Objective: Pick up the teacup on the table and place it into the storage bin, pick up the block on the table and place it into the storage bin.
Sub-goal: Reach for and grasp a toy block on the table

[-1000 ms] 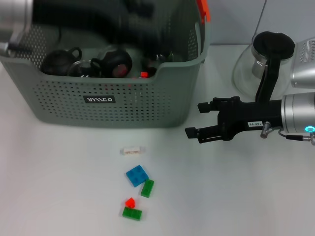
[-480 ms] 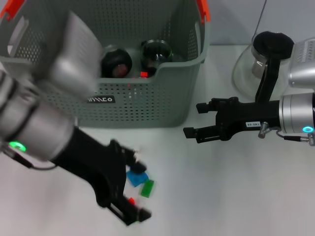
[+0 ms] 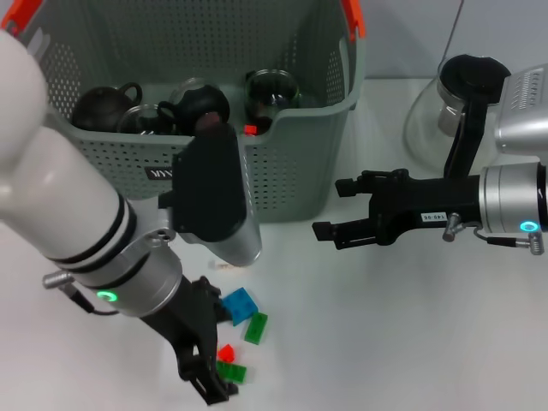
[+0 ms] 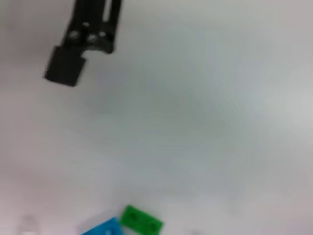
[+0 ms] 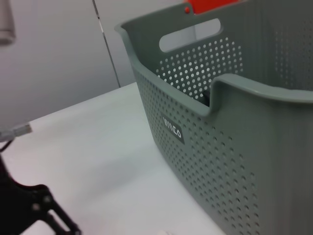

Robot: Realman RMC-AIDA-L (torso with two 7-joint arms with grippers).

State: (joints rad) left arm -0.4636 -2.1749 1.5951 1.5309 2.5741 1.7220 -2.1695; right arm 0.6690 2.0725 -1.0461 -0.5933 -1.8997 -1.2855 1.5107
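— Grey-green plastic at the far left: how much of the storage bin [image 3: 257, 184] shows?

— Its far rim is cut off and the left arm covers part of the front wall and the black label. Perforated walls, orange clips at the top corners. Inside sit dark teapots and glass cups; I cannot pick out one teacup among them.

— And the left gripper [image 3: 212, 370]?

— Low at the near left, down over the blocks on the white table [image 3: 385, 342]. Its fingers stand apart, holding nothing, and they hide part of the green block [image 3: 233, 372] and the red block [image 3: 227, 352]. The blue block [image 3: 239, 305] lies just beyond, a second green block [image 3: 256, 328] touching it.

— Further right?

— The right gripper [image 3: 332, 208] hovers right of the bin, jaws spread wide, empty. A glass carafe [image 3: 445, 116] stands far right, partly behind that arm.
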